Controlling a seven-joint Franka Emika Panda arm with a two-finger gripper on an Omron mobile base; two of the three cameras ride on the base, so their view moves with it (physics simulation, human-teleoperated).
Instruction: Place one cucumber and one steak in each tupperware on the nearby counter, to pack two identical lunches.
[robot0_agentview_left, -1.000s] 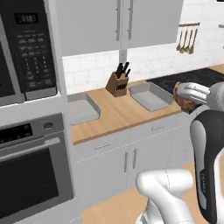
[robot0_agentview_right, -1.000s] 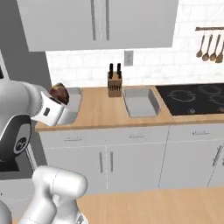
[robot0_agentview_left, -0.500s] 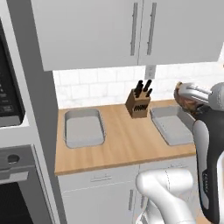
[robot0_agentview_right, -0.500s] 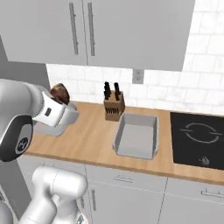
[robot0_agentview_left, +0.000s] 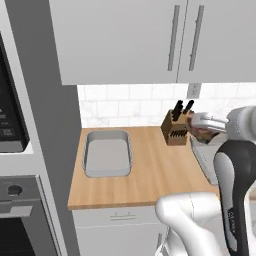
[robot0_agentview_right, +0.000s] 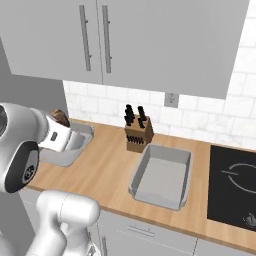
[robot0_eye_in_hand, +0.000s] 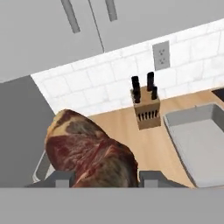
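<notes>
Left base view: the jaws (robot0_agentview_left: 199, 126) hang above the desk (robot0_agentview_left: 150, 172), closed on the dark brown-red steak (robot0_agentview_left: 201, 133). One tupperware (robot0_agentview_left: 107, 154) lies well off to their left, the other tupperware (robot0_agentview_left: 206, 157) sits just below them, and the knife block (robot0_agentview_left: 175, 129) stands just beside them.

Right base view: the jaws (robot0_agentview_right: 61, 121) carry the steak (robot0_agentview_right: 60, 118) over the left tupperware (robot0_agentview_right: 64, 150); the knife block (robot0_agentview_right: 137, 132) and the second tupperware (robot0_agentview_right: 162, 175) lie off to their right.

Hand view: the steak (robot0_eye_in_hand: 91, 153) sits clamped between the two fingertips (robot0_eye_in_hand: 60, 178), with the knife block (robot0_eye_in_hand: 146, 110) ahead and a tupperware (robot0_eye_in_hand: 202, 143) to the right.
</notes>
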